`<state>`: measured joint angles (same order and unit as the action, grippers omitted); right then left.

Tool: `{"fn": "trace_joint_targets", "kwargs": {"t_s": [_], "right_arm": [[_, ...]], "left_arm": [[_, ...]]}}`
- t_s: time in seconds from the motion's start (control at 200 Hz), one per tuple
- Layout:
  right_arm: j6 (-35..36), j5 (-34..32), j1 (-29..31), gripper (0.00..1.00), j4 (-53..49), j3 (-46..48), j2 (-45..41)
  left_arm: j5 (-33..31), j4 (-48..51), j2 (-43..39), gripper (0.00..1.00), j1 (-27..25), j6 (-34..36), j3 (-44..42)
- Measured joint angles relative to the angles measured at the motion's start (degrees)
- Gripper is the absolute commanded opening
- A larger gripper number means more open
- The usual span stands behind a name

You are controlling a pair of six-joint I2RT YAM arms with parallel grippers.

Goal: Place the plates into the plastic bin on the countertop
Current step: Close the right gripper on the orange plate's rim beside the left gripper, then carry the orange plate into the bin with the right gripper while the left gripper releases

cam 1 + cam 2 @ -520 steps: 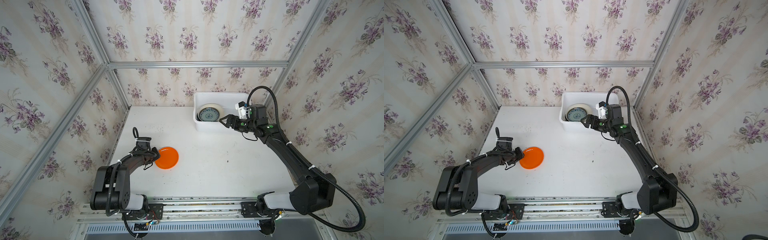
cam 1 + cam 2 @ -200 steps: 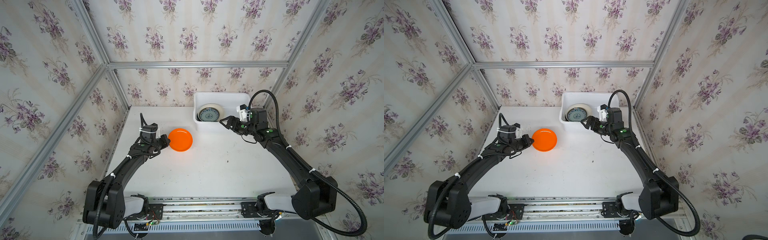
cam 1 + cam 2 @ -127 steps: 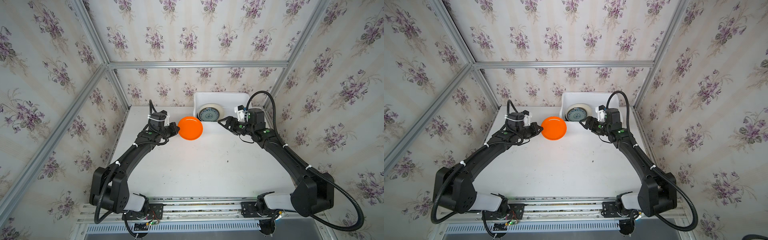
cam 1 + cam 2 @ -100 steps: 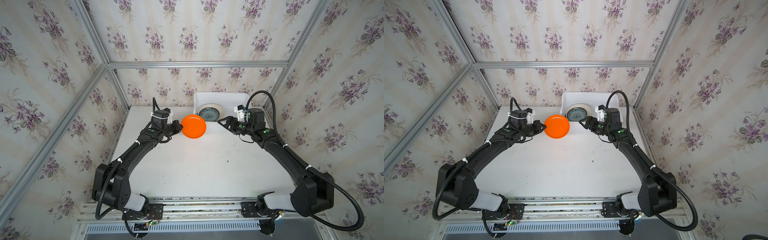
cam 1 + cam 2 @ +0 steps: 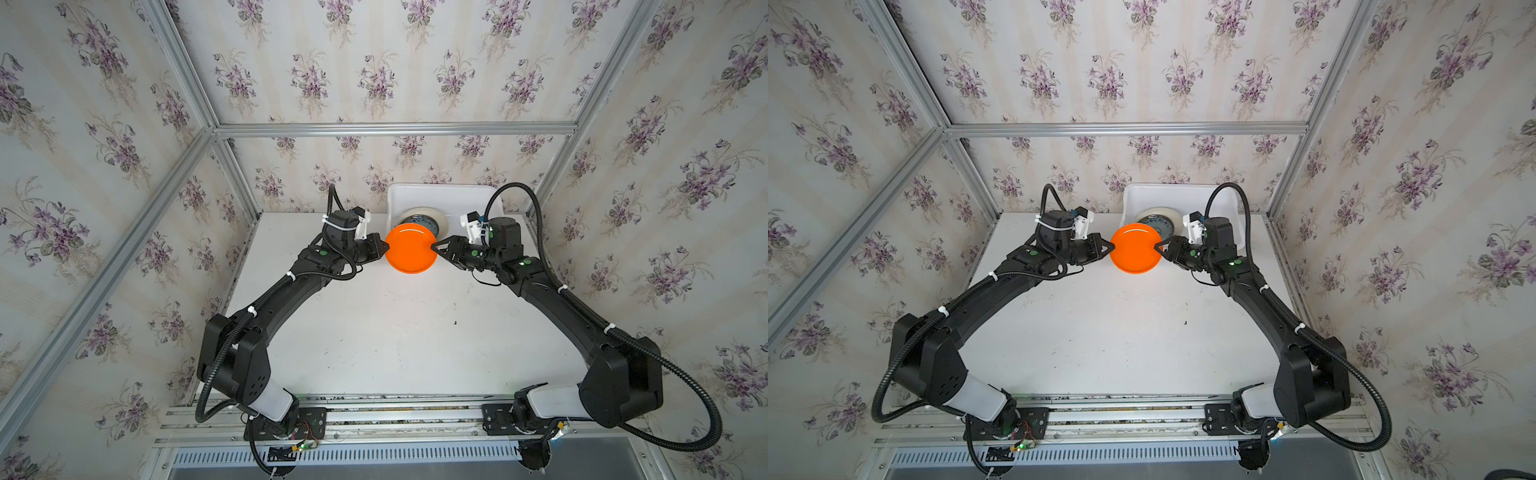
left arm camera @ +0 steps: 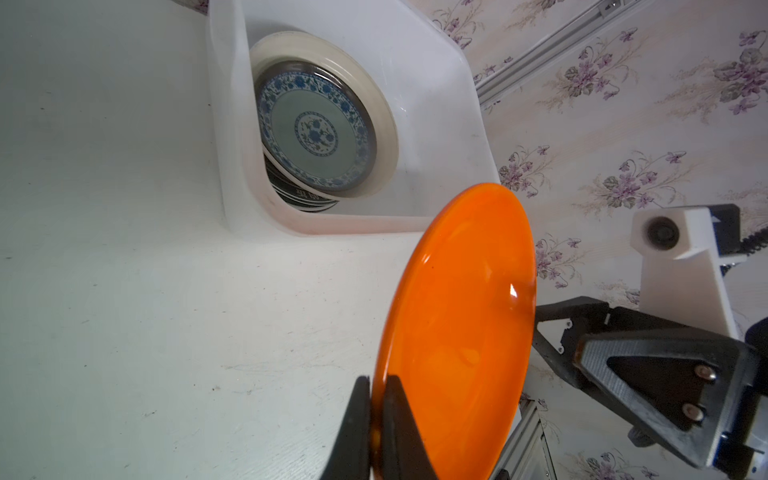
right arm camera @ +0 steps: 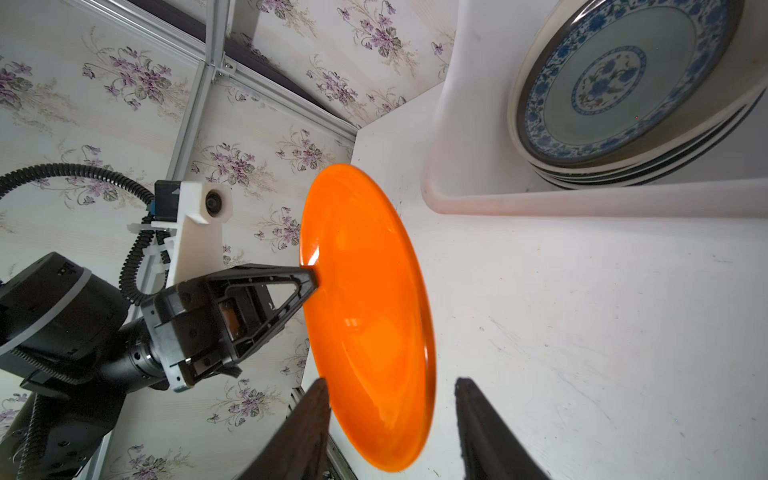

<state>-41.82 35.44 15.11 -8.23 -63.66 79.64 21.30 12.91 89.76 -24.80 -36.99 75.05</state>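
**Reference landmark: plastic bin.** The plastic bin (image 5: 441,188) (image 5: 1168,188) (image 6: 232,124) (image 7: 540,203) stands at the far edge of the countertop (image 5: 395,332) (image 5: 1100,332), against the back wall.

**Bin contents.** A stack of plates lies inside the bin, toward the side wall on the left arm's side.
- The teal-patterned plate (image 6: 316,129) (image 7: 623,83) is uppermost, face up.
- It sits in a wider cream plate (image 6: 387,124) (image 5: 443,219).
- Beneath these lie white plates with dark rims (image 6: 303,200) (image 7: 648,168). Their number cannot be told.

**Orange plate.** The orange plate (image 5: 410,248) (image 5: 1136,248) (image 6: 457,332) (image 7: 365,316) is outside the bin. It is raised off the countertop just in front of the bin's near wall, at the corner on the left arm's side. Its hollow face is turned upward. In both top views it overlaps the bin's near rim and part of the stack.

**Left gripper.** The left gripper (image 5: 386,247) (image 5: 1112,248) (image 6: 376,388) (image 7: 314,279) is clenched on the orange plate's rim, one finger on each face. It is positioned in front of the bin's near corner on the left arm's side.

**Right gripper.** The right gripper (image 5: 434,248) (image 5: 1158,248) (image 7: 390,386) is positioned in front of the middle of the bin's near wall, at the opposite rim of the orange plate.
- Its jaws are parted and straddle that rim.
- In the right wrist view one finger (image 7: 316,399) is just beside the plate's upper face; contact cannot be confirmed.
- The other finger (image 7: 473,407) stands clear of the underside, with countertop showing in the gap.
- The plate is therefore not clamped on this side.
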Motion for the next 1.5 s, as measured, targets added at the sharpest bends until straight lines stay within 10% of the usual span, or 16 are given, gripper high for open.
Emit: {"fn": "trace_joint_targets", "kwargs": {"t_s": [0.315, 0.58, 0.87, 1.129, 1.499], "right_arm": [[0.0, 0.0, 0.1, 0.39, 0.2, 0.0, 0.7], [-0.1, -0.7, 0.1, 0.0, 0.3, 0.0, 1.3], [0.8, -1.1, 0.3, 0.0, -1.2, -1.2, 2.3], [2.0, -2.9, 0.4, 0.0, -3.5, -3.4, 3.4], [5.8, -5.4, -1.5, 0.0, -6.0, -10.6, 8.4]], "left_arm": [[1.0, -0.5, -0.1, 0.0, -1.5, -0.8, 0.5], [2.3, -1.0, 1.3, 0.0, -1.7, -1.2, 1.3], [2.8, -1.6, 2.2, 0.64, -1.9, 0.8, 1.3], [3.9, -4.3, 0.6, 0.99, 0.0, 2.8, -0.5], [4.5, -9.0, -3.0, 0.99, 3.9, 3.1, -5.9]]}}
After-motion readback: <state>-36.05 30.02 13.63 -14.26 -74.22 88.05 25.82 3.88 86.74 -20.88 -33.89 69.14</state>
